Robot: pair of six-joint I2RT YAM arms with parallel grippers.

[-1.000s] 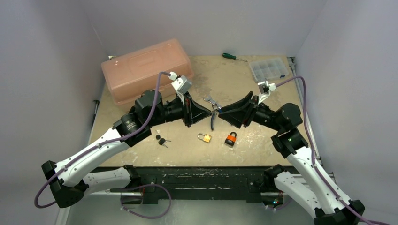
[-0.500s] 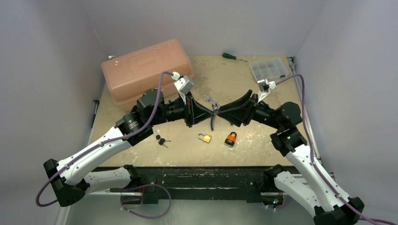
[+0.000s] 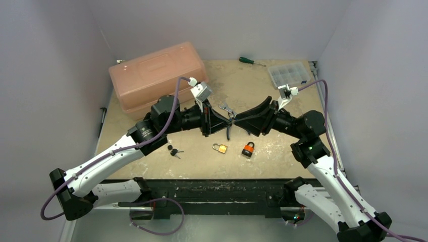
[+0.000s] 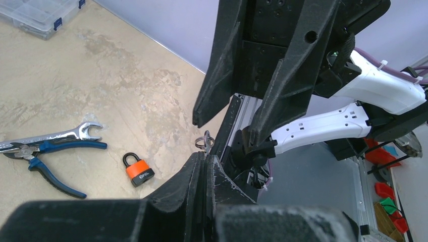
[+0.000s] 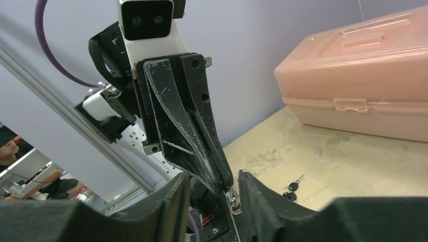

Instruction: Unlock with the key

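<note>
A translucent pink plastic toolbox [image 3: 156, 75] sits at the upper left of the overhead view. Below it, lower left of centre, a small bunch of black-headed keys [image 3: 174, 151] lies on the beige tabletop [image 3: 282, 151].

At mid-frame the two arms meet tip to tip above the table. The left gripper [image 3: 228, 120] is clamped fully closed. A small metal key ring [image 4: 204, 141] pokes out past its tips, and whatever hangs on the ring is hidden between the fingers. The right gripper [image 3: 236, 118] has its jaws part-way apart, straddling the left gripper's tip, with the ring just beside one of its fingers [image 5: 247, 189]. It grips nothing that can be seen.

Beneath the meeting point lie a silver open-ended spanner [image 3: 225, 107] and blue-handled pliers [image 3: 229, 131]. Lower down rest a brass padlock [image 3: 220, 148] and, right of it, an orange-bodied padlock [image 3: 248, 148], both shackles closed.

At the upper right are a green-handled screwdriver [image 3: 246, 60] and a clear compartment box [image 3: 288, 74].
</note>
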